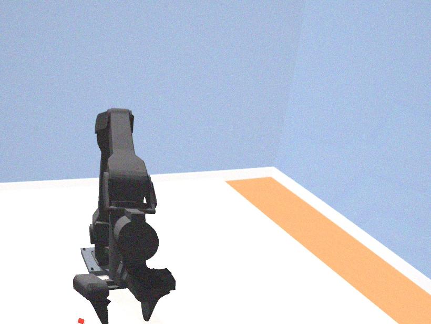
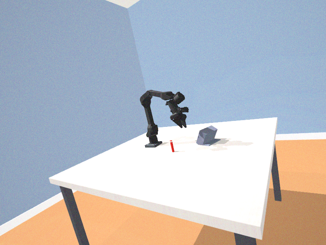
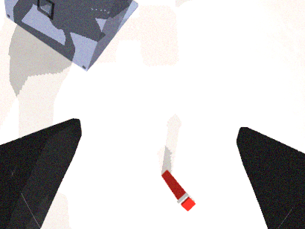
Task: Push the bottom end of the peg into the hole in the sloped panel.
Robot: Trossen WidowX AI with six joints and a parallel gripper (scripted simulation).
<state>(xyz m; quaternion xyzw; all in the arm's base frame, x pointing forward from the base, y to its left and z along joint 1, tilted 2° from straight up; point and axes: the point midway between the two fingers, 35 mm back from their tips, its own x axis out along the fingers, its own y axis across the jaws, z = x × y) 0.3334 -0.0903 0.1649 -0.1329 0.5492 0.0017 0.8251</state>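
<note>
The peg [image 1: 80, 321] [image 2: 172, 146] [image 3: 174, 184] is slim and red with a white band near its top. It stands upright on the table; its top looks square in the wrist view. The blue-grey block with the sloped panel [image 2: 206, 136] [image 3: 83, 52] stands apart from it. The square, dark-rimmed hole [image 3: 46, 7] shows at the wrist view's top left, partly in shadow. My gripper [image 1: 125, 321] [image 2: 183, 127] [image 3: 160, 125] is open and empty, well above the table. In the wrist view the peg lies below the line between the fingertips, a little right of centre.
The white table [image 2: 158, 179] carries the arm's base [image 1: 86, 259] [image 2: 153, 144], the peg and the block. In the exterior view the peg stands between the base and the block, nearer the camera. Shadows of the arm fall around the block. Blue walls stand behind.
</note>
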